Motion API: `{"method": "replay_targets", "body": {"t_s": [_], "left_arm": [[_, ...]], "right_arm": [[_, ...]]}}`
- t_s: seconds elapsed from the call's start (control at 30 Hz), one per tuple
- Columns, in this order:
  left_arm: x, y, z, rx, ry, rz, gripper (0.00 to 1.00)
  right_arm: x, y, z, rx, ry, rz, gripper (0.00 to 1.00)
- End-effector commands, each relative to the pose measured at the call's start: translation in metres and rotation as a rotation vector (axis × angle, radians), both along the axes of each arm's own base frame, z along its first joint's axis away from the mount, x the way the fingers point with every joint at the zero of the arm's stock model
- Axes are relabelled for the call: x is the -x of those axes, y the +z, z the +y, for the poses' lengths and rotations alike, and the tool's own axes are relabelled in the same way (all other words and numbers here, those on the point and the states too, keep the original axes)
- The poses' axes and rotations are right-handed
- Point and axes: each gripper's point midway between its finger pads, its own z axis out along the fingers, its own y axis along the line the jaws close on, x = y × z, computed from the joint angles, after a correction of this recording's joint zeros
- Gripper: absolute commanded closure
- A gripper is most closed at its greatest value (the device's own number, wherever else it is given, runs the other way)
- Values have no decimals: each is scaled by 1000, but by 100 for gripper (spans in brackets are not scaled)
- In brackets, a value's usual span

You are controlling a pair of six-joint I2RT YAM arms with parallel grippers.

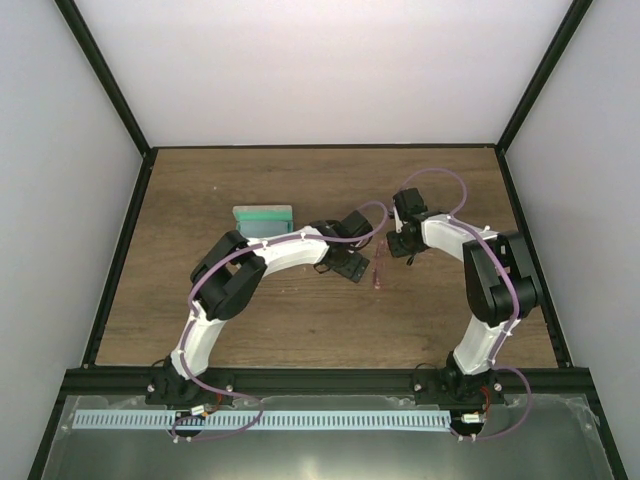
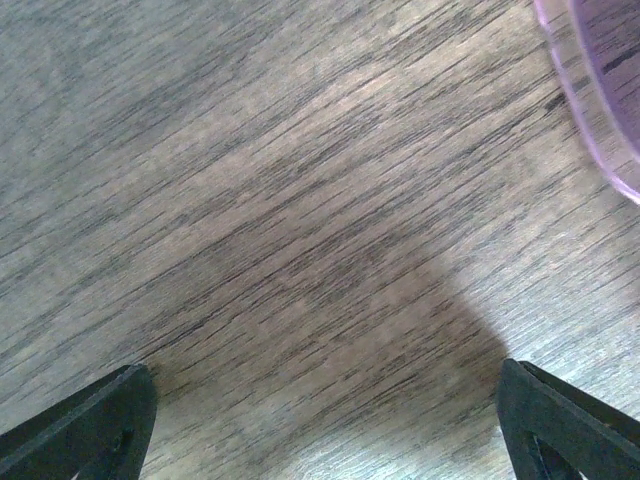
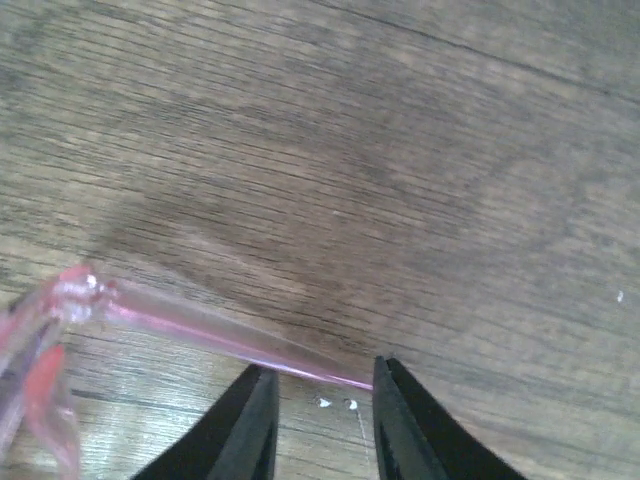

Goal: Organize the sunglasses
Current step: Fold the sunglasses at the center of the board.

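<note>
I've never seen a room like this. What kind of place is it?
Probably a robot testing booth: plain white walls in a black frame, two robot arms bolted to a wooden table, with sunglasses and a case to practise on.

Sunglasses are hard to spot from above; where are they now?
Top view: the sunglasses lie on the table near its middle, between the left gripper and right gripper. The right wrist view shows one temple between the right gripper's fingers.
</note>
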Motion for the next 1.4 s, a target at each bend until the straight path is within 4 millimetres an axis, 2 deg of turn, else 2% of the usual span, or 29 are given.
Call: {"method": "replay_targets", "body": {"t_s": [0.0, 0.2, 0.43, 0.67, 0.77, 0.83, 0.87, 0.9, 1.0, 1.07, 1.17, 1.37], "left_arm": [[6, 4, 0, 22, -7, 32, 5], [10, 1, -9, 52, -15, 56, 5], [12, -18, -19, 33, -29, 74, 5], [12, -17, -29, 55, -35, 77, 5], [12, -16, -31, 63, -35, 81, 5], [14, -19, -29, 53, -35, 85, 5], [13, -19, -27, 47, -32, 83, 5], [14, -20, -25, 40, -31, 83, 5], [16, -22, -20, 33, -27, 82, 5], [18, -23, -19, 31, -27, 85, 5], [18, -23, -17, 23, -29, 85, 5], [16, -19, -13, 5, -40, 69, 5]], "right_arm": [[-10, 1, 3, -21, -8, -15, 77], [-3, 4, 5, -47, -33, 0, 86], [6, 13, 13, -71, -36, -2, 99], [16, 25, 40, -184, -80, 32, 99], [24, 24, 55, -233, -90, 65, 99], [27, 24, 55, -211, -98, 64, 99], [25, 27, 50, -192, -109, 45, 98], [21, 31, 44, -159, -107, 12, 93], [9, 46, 33, -76, -46, -76, 74], [1, 47, 27, -28, -16, -95, 60], [-7, 40, 16, 15, -6, -75, 52], [-20, 20, 15, 8, 54, -55, 50]]}}
